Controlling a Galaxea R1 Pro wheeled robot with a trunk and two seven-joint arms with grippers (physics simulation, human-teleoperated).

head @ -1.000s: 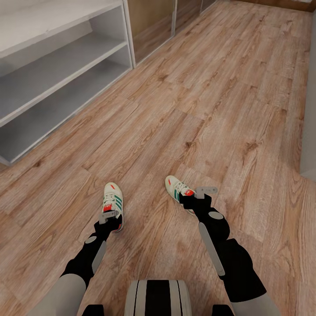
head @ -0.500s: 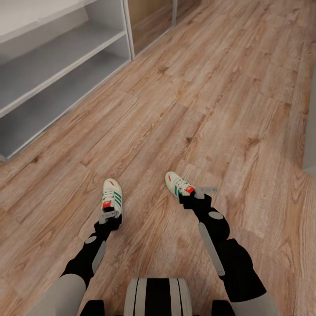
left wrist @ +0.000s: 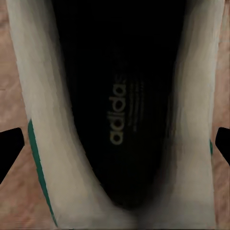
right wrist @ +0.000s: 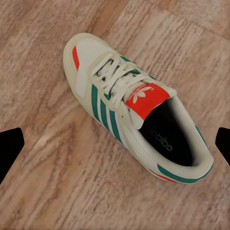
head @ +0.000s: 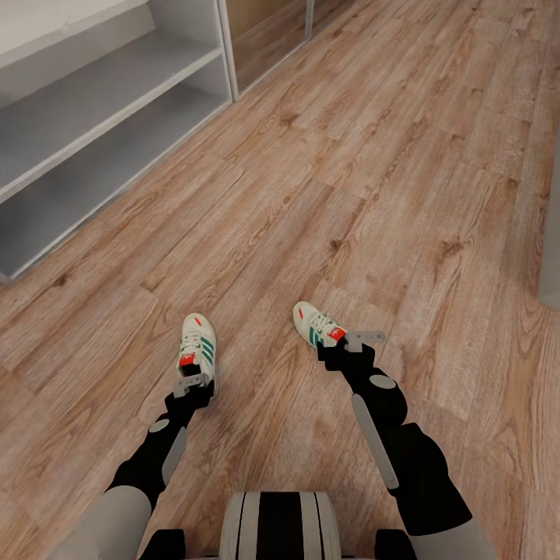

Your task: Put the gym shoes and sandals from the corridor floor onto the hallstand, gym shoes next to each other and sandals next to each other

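Black finger tips frame each wrist view, set wide apart, so both end effectors stand open. The left end effector (head: 189,384) hovers at the heel of the left gym shoe (head: 197,348), close enough that the dark insole (left wrist: 120,115) sits between its spread fingers, a stance suited to closing on the heel collar. The right end effector (head: 351,342) hangs above the heel of the right gym shoe (right wrist: 136,108), which lies whole between its fingers, not yet touched. Both shoes rest apart on the corridor floor (head: 373,155), toes pointing away from the robot. The hallstand (head: 93,117) stands ahead to the left, its tiers bare where visible.
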